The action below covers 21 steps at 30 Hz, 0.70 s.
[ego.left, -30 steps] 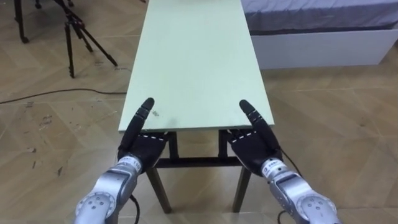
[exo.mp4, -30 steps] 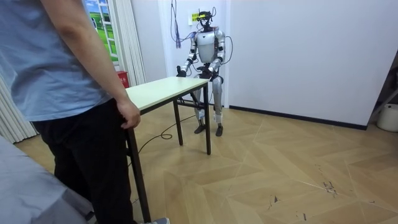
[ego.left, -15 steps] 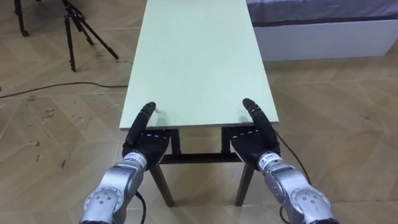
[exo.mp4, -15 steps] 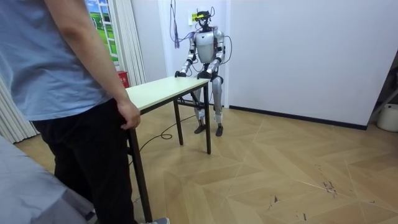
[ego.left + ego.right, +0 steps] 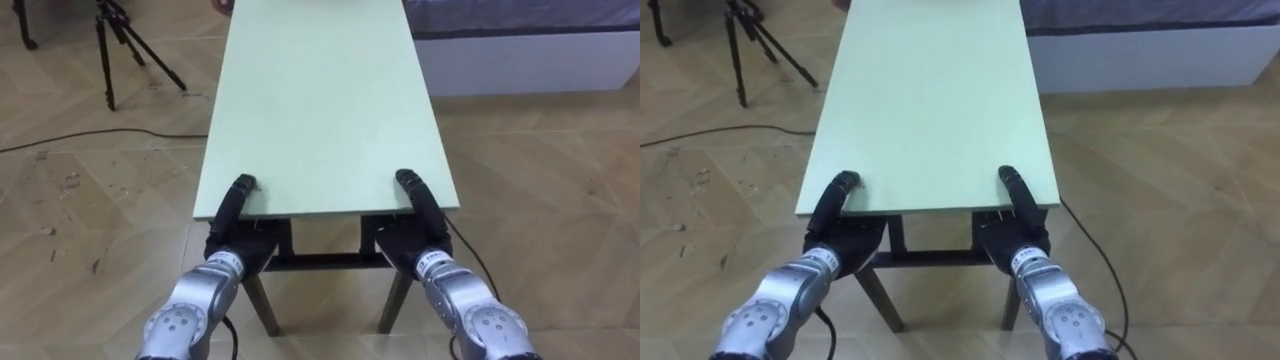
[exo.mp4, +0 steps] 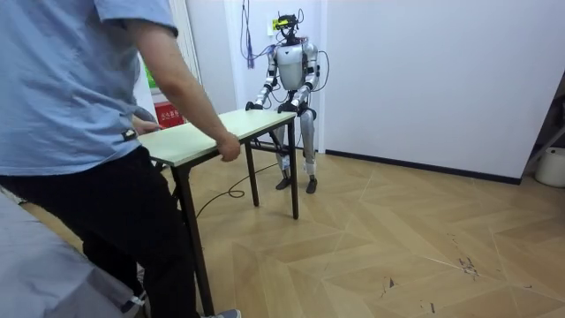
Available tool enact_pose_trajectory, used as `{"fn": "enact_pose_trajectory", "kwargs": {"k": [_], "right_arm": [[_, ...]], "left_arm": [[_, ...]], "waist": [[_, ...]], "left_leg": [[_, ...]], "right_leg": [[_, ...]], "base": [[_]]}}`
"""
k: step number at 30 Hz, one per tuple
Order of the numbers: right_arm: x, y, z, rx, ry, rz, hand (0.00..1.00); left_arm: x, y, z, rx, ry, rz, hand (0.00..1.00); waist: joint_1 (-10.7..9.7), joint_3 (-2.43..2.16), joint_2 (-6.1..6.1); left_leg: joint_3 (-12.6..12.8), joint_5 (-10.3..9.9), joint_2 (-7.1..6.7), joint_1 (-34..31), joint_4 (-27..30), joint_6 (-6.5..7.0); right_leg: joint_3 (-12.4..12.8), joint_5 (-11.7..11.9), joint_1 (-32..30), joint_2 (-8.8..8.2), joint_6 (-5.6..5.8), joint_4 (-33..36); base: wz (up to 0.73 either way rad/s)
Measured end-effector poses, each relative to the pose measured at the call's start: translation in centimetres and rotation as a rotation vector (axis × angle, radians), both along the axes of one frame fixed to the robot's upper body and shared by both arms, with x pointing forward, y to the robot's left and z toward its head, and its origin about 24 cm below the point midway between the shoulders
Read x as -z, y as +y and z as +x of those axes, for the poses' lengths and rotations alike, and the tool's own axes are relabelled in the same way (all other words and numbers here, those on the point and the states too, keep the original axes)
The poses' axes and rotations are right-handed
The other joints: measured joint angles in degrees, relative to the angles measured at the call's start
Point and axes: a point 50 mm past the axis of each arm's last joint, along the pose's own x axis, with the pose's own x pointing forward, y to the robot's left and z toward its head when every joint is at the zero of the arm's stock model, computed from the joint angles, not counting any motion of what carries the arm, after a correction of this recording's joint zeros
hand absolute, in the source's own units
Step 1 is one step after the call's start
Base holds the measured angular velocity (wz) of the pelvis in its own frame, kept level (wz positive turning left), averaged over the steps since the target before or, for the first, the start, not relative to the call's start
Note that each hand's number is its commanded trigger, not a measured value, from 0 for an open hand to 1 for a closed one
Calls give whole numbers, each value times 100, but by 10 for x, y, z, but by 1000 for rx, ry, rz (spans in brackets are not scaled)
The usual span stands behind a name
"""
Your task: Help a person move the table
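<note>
The table (image 5: 320,100) takes up the middle of the left eye view. Its pale green top runs lengthwise from the lower centre of the frame to the top edge, so its long axis points straight away from the robot.

The robot stands at the near short end, and both hands meet that edge. The left hand (image 5: 238,240) is near the lower-left corner of the top and the right hand (image 5: 412,240) near the lower-right corner. Each thumb is bent down onto the board with the palm beneath it, clamping the edge. The other fingers are hidden under the top.

Neither hand is nearer than the other, and they sit level and well apart across the table's width.

In the room view a person (image 6: 79,115) leans in at the opposite short end, in the left foreground, with a hand (image 6: 229,147) gripping the table's edge.

A tripod (image 5: 120,40) stands on the floor at upper left, and a bed (image 5: 530,60) lies at upper right.

With both ends held, the carry probably goes along the long axis, and both hands would need to lift evenly to keep the top level.
</note>
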Motion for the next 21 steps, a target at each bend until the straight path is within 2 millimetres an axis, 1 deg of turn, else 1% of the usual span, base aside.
{"fn": "enact_pose_trajectory", "kwargs": {"k": [10, 12, 21], "right_arm": [[-3, 0, 1, -4, 0, -9, 100], [-2, 1, 0, -6, 0, -7, 100], [-3, 1, -14, -20, -15, -11, 100]], "left_arm": [[1, 0, -1, 0, -1, 2, 100], [3, 0, -3, -3, -5, -1, 100], [10, 3, -19, 2, -54, 12, 100]], "waist": [[8, -28, 58], [8, -41, 79], [32, -56, 91]], "left_leg": [[19, 1, -2, -30, -15, -1], [43, 1, 0, 1, -67, -1], [29, 1, 2, 100, -94, -2]], "right_leg": [[47, 2, -51, 9, -2, 16], [54, 2, -52, 17, -2, 16], [83, 2, 19, 27, -3, 7]], "base": [[-1], [-2], [-3]]}}
